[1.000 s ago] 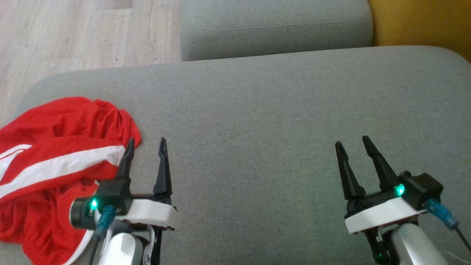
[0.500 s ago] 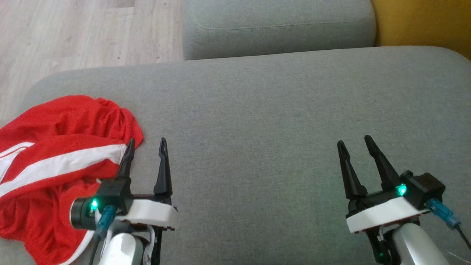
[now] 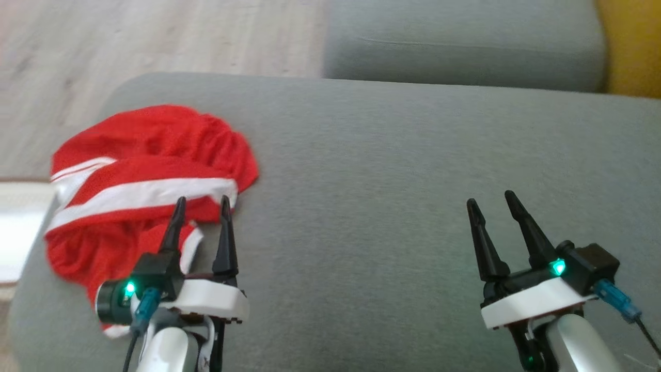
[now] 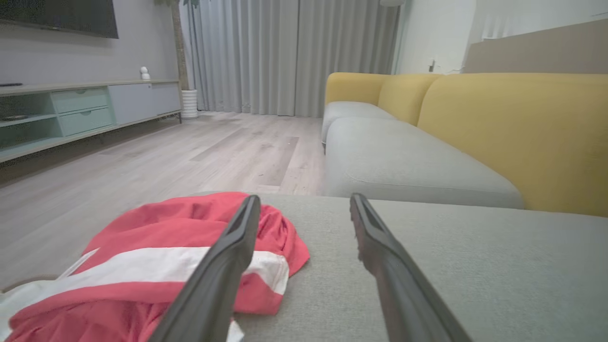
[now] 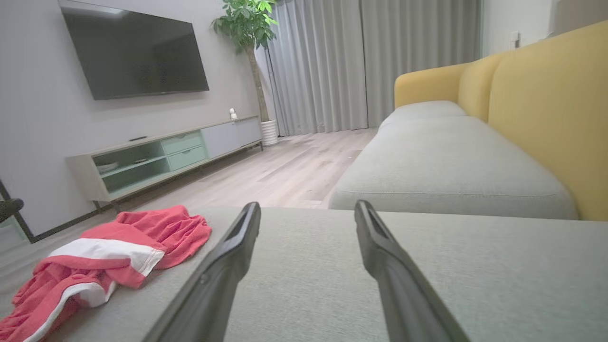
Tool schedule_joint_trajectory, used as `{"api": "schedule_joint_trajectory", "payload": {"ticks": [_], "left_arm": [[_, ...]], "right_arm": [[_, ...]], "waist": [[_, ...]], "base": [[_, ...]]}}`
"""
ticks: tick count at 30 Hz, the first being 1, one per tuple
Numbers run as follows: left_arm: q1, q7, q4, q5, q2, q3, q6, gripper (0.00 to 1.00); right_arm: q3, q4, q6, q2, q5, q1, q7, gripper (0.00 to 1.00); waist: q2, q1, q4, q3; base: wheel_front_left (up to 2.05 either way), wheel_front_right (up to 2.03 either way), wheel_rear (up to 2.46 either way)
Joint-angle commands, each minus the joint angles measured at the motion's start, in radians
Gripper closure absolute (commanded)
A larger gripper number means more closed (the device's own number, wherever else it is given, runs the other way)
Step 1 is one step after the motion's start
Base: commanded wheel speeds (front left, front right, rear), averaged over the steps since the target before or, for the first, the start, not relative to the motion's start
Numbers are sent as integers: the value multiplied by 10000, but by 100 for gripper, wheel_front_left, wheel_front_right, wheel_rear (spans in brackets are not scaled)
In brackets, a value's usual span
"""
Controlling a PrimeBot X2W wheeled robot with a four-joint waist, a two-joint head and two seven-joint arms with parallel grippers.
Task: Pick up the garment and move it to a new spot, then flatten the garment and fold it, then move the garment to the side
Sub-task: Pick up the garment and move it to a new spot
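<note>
Soft, even daylight with faint shadows on the grey sofa point(image 3: 392, 155). Head view smeared by blur. Wrist views are crisper, brightest toward the far curtains point(image 4: 294, 52).

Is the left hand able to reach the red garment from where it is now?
Probably yes: the left hand is open, its fingertips at the edge of the red garment on the grey cushion, with nothing between them.

The head camera looks down on the grey sofa seat point(image 3: 392, 170). Both wrist cameras skim low across it, sharing the red garment point(image 4: 156, 228).
</note>
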Motion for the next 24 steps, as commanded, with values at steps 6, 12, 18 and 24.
{"api": "schedule_joint_trajectory", "payload": {"ticks": [6,12,18,24], "left_arm": [[-386,-120,-221,-89,104,563,19,0],[-294,-120,-170,-67,104,710,37,0],[-237,-120,-77,-93,104,801,-25,0],[-232,-120,118,-275,104,937,-83,0]], "right_arm": [[511,-420,77,-36,139,-322,-109,0],[928,-470,77,-53,300,-355,-109,0],[1053,-451,77,-62,383,-374,-109,0],[1153,-442,77,-53,383,-421,-109,0]], "waist": [[0,0,1543,-44],[0,0,2338,-40],[0,0,2724,-60],[0,0,2768,-23]], "base": [[0,0,0],[0,0,0],[0,0,0],[0,0,0]]}}
